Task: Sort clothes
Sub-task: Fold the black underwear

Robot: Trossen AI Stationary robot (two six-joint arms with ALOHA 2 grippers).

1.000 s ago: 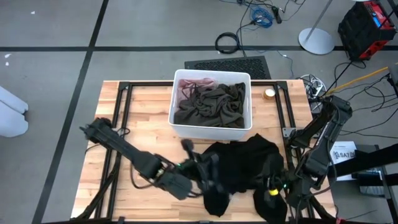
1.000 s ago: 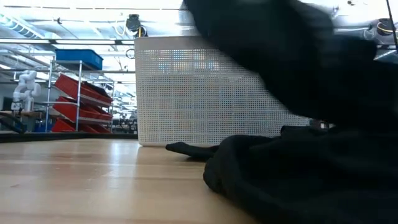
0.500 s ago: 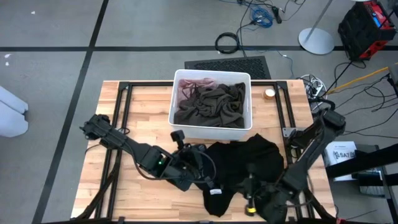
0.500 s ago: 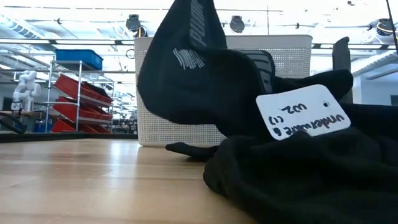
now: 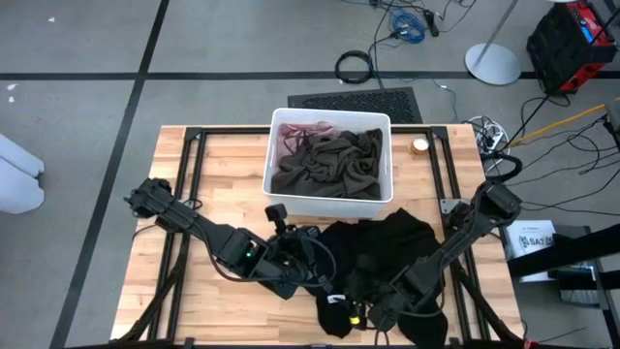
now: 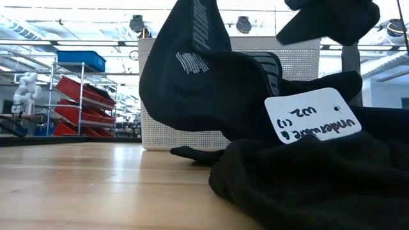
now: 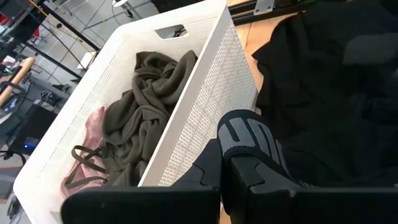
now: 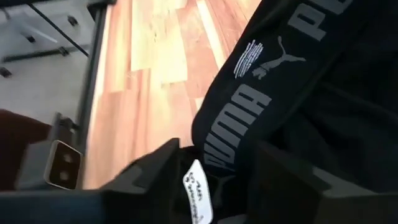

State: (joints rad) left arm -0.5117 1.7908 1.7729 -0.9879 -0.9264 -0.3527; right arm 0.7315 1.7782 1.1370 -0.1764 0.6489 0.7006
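Note:
A black garment point(image 6: 211, 83) with a grey-lettered waistband hangs lifted in front of the white bin point(image 5: 276, 189), and my left gripper point(image 5: 315, 271) is shut on it. A white tag point(image 6: 312, 116) dangles from it. Its lower part merges with a black heap point(image 5: 397, 247) lying on the table's near right. My right gripper point(image 8: 214, 168) is open at the near edge, its fingers on either side of the lettered waistband point(image 8: 249, 118); whether they touch it I cannot tell. In the bin lie an olive-green garment point(image 5: 334, 160) and a pink one point(image 5: 291, 136). My left gripper pinches the black garment's grey-lettered waistband point(image 7: 249, 140) between its two fingers, coming from the table's left and slanting toward the bin. The band bulges out over the fingers. The garment hangs lifted, with its lower part on the black heap.
The bin stands at the table's far middle, right behind the lifted garment. A small round thing point(image 5: 419, 145) lies to the bin's right. Black frame rails point(image 5: 194, 155) run over the wooden top. Bare wood shows at the left point(image 5: 218, 184).
My right gripper has gone along the near edge toward the table's left, up to the lifted black garment. My left gripper drew a little toward the bin early on, lowering the waistband and the tag, and has kept still since.

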